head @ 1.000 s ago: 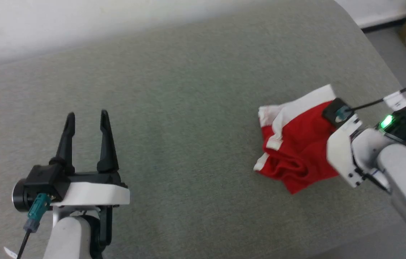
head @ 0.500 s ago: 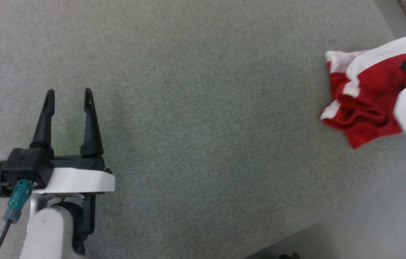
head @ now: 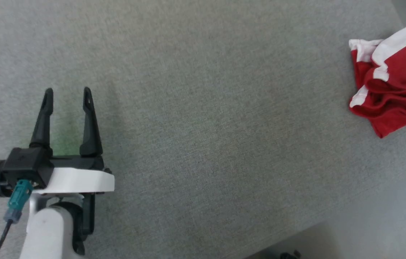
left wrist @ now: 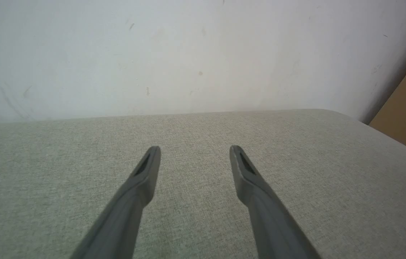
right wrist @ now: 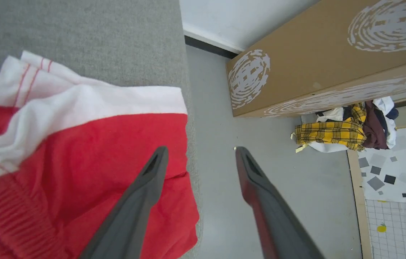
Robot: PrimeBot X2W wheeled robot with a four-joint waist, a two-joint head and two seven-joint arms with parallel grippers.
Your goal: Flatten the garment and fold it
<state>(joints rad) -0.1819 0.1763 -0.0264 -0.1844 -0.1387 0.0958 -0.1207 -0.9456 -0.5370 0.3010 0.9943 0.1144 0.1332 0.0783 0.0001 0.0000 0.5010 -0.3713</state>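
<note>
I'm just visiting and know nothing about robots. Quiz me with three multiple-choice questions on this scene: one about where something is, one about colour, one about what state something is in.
1. Where does the garment lie?
A. Near the right edge of the grey surface
B. Hanging on a wall hook
C. Inside a drawer

2. What colours is the garment?
A. Blue and yellow
B. Red and white
C. All black

3. How do the fingers of the right gripper stand?
A. Clamped on the garment
B. Apart, with nothing between them
C. Shut on a cup

Answers:
1 A: the head view shows it crumpled at the surface's right side.
2 B: it is red cloth with a broad white stripe.
3 B: the right wrist view shows the fingers spread over the garment's edge, gripping nothing.
</note>
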